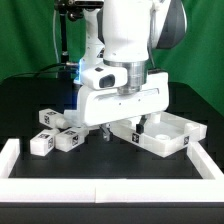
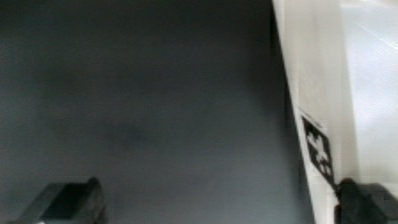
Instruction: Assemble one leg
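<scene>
Hanging over the middle of the black table (image 1: 30,95), the arm (image 1: 130,30) carries its gripper (image 1: 122,128) low, just above the surface. In the wrist view the gripper (image 2: 217,200) shows two dark fingertips (image 2: 71,205) spread wide with bare table and part of a white face between them, so the jaws stand apart and hold nothing. Large white square panel (image 1: 185,130) lies to the exterior view's right, close beside the gripper; touching or not, cannot tell. A white face (image 2: 311,60) with a tag marker (image 2: 320,150) runs along one side of the wrist view, probably that panel's side wall. Low white rail (image 1: 100,168) bounds the near edge of the table. Legs (image 1: 47,118) sit in a loose cluster at the exterior view's left, near side, four or so, some touching one another; the nearest leg (image 1: 68,138) lies just beside the gripper, toward the left and slightly nearer. None is seated in the panel as far as can be seen. Judgement: each leg is light, rigid plastic, smooth-faced, so apt to slide or twist if pinched off-centre; not fragile. Best hold is across two opposite flat sides at mid-height, jaws square to the faces, after singling one out from its neighbours
</scene>
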`<state>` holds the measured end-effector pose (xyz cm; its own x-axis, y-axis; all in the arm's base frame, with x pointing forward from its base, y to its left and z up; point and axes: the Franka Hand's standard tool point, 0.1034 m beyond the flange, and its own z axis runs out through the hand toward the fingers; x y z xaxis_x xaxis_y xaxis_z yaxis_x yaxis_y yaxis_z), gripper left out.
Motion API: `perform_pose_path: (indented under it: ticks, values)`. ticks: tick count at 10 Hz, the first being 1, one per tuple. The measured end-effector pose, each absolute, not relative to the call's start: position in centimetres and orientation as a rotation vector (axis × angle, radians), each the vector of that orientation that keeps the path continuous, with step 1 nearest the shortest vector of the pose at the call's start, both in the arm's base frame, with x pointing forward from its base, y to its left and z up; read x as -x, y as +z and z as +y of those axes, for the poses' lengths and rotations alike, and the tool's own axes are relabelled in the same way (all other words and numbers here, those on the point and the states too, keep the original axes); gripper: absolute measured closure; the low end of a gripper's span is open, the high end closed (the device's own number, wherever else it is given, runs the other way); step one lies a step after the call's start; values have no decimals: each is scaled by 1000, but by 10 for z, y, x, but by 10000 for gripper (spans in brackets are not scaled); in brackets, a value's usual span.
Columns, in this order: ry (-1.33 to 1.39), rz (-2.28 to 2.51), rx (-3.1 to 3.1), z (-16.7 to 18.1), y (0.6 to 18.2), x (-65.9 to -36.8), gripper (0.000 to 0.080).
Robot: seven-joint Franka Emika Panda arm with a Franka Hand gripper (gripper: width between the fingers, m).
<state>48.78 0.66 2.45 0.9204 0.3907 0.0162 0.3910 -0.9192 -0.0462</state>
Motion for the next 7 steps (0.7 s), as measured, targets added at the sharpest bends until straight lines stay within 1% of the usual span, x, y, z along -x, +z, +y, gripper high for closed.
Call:
perform_pose_path:
  ticks: [4, 5, 6, 7]
  values:
    - [-10, -617, 3031, 7, 25, -488, 151]
    - [-23, -592, 3036, 13, 25, -491, 151]
    - [15, -598, 3026, 22, 33, -491, 151]
    - [32, -612, 3017, 28, 47, -491, 151]
